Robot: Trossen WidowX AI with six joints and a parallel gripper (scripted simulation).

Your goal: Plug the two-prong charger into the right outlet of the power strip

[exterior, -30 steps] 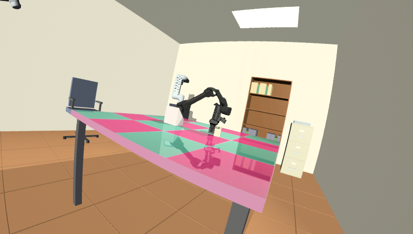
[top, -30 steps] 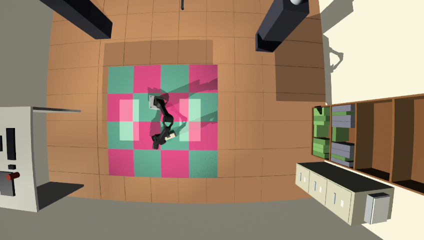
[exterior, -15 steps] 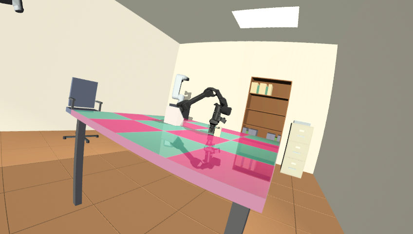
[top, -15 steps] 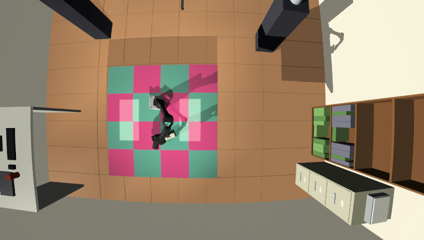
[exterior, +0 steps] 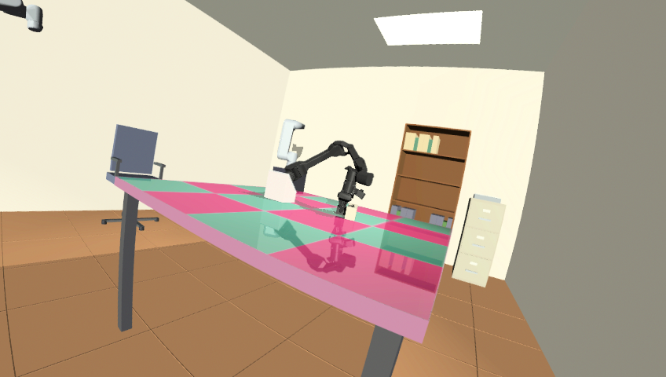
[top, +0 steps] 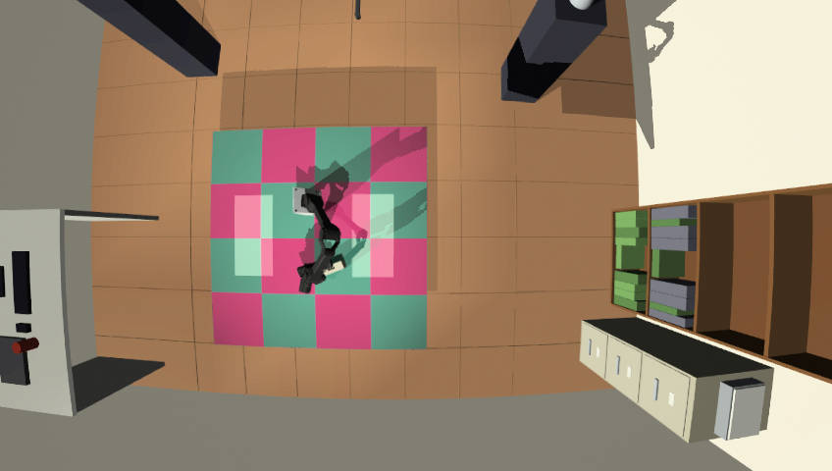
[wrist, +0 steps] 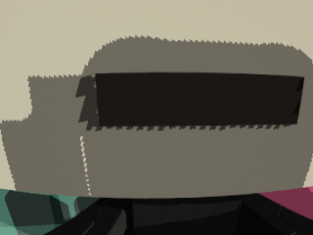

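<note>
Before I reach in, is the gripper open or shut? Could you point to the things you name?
Shut on something: its fingers stand slightly apart, and the pictures show that the gripper [top: 305, 287] [exterior: 342, 215] holds a cream block.

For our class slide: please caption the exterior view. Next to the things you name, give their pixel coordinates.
A black arm [exterior: 337, 148] reaches down beside a cream block [exterior: 350, 212] on a pink-and-green checkered table [exterior: 224, 219].
</note>
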